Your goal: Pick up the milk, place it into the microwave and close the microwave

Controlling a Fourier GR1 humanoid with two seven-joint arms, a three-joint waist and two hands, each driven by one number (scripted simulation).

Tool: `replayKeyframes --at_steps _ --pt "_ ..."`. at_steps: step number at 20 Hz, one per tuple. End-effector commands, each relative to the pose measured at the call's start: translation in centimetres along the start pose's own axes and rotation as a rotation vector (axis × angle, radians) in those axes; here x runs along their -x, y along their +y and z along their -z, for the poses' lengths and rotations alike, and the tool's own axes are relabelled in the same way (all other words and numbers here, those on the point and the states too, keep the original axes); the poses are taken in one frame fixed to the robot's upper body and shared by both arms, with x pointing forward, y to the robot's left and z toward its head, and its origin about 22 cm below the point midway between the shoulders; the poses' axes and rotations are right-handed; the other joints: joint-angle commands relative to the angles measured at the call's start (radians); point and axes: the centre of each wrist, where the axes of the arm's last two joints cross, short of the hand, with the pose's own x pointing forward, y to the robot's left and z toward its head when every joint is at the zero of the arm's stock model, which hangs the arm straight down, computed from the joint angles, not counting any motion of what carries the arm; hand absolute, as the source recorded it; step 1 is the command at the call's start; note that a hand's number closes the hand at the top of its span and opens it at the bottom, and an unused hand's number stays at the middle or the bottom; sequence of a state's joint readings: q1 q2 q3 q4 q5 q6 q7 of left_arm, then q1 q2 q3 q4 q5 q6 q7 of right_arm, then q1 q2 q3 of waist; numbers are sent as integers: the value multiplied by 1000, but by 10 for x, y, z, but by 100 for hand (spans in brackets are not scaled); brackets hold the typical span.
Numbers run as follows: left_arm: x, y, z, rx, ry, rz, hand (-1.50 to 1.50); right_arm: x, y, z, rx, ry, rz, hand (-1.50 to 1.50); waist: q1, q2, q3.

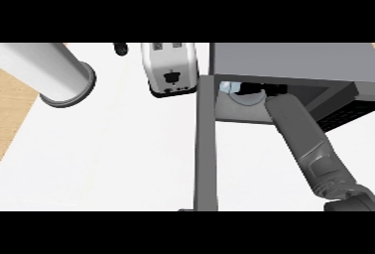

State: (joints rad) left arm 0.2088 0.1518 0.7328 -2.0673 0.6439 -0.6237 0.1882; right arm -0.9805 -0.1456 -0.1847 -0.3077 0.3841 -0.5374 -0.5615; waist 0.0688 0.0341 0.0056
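Observation:
The microwave [293, 59] stands at the upper right, grey-topped, and its door [206, 149] hangs open toward me, seen edge-on as a long grey bar. My right forearm [304, 144] reaches up into the cavity. The black right hand [258, 89] is inside, under the roof's edge. The milk [231, 88], a small pale blue-white carton, shows just left of the hand, over the round glass turntable [245, 100]. Hand and carton touch or overlap, and the roof's shadow hides the grip. My left hand shows nowhere.
A white and black toaster [170, 69] stands left of the microwave, close to the door's hinge side. A thick pale cylinder [51, 69] with a grey end lies at the upper left. A wooden strip [15, 109] borders the white counter on the left.

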Motion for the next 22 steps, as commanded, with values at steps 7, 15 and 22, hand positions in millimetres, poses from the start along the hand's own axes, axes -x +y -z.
replayKeyframes --at_steps 7,15,22 --pt "9 -4 19 42 9 -12 -150 6 -31 21 135 -59 -224 150 35 19 -3" --pt "7 -5 24 48 -3 6 -150 59 -63 -12 283 226 -514 -150 52 37 -7" --pt "15 -4 28 52 22 25 -150 29 -41 7 168 18 -404 -150 63 32 1"
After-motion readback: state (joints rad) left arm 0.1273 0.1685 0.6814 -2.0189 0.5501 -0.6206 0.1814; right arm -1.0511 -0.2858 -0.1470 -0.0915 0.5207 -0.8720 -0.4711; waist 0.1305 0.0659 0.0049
